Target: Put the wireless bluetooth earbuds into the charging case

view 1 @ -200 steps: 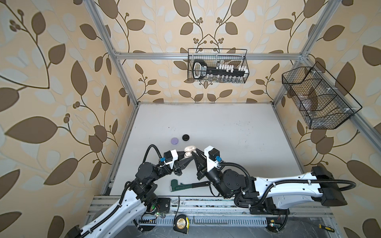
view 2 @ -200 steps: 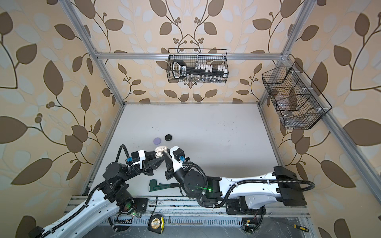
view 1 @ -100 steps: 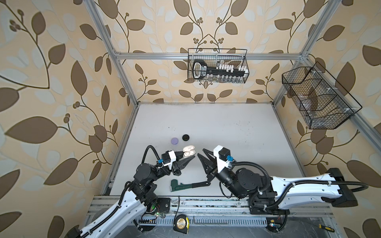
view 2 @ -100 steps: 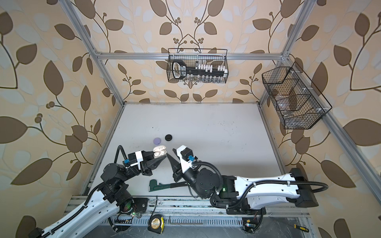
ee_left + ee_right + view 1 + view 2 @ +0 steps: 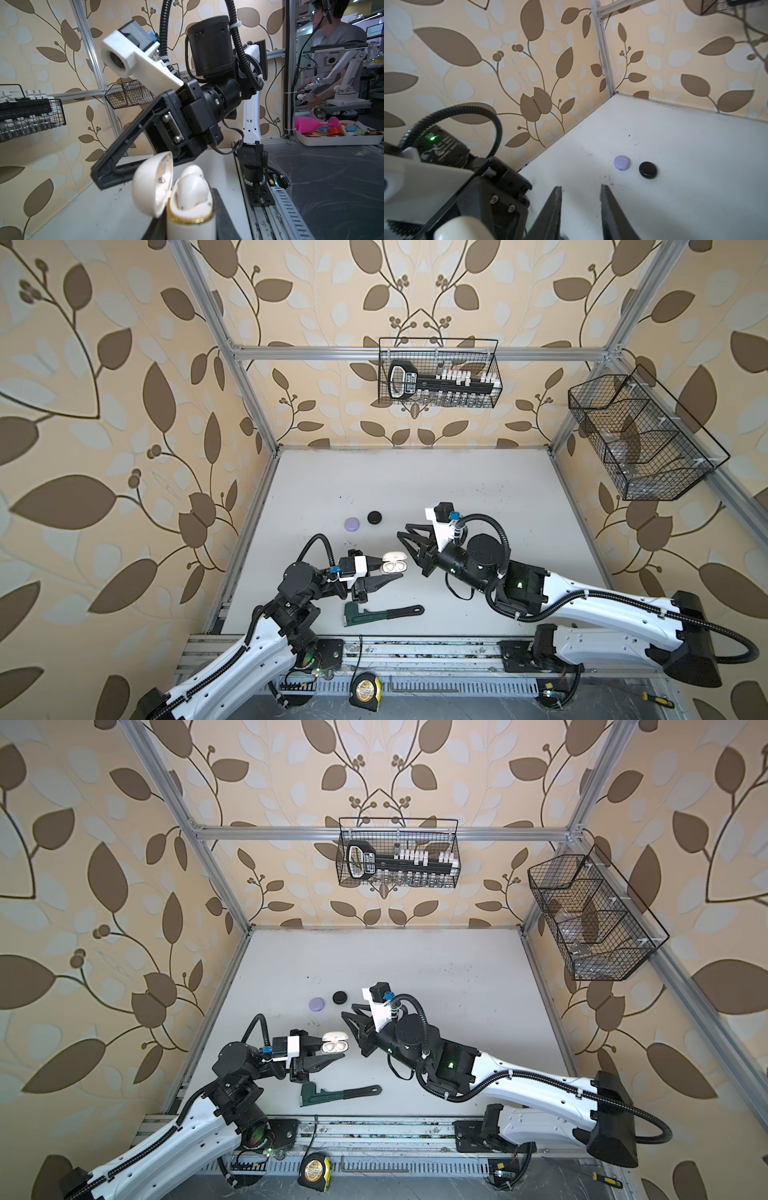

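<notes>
Evidently seated: white wireless bluetooth earbuds [image 5: 192,191], nested in glossy pebble-shaped charging case [image 5: 190,220], gold-rimmed, lid hinged open. Looked smooth, rounded, hard plastic. Was pinched firmly by left gripper [image 5: 388,569] over matte white table [image 5: 457,489]. Right gripper [image 5: 581,187] — parted narrowly, empty, near the case.

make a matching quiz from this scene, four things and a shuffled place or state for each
1. white charging case
2. lilac charging case
3. green pipe wrench
4. tape measure

a. on the slotted rail in front of the table
b. lid open, held in the left gripper
c. shut, on the table beside the black charging case
d. lying on the table near its front edge

Pairs: 1-b, 2-c, 3-d, 4-a
</notes>
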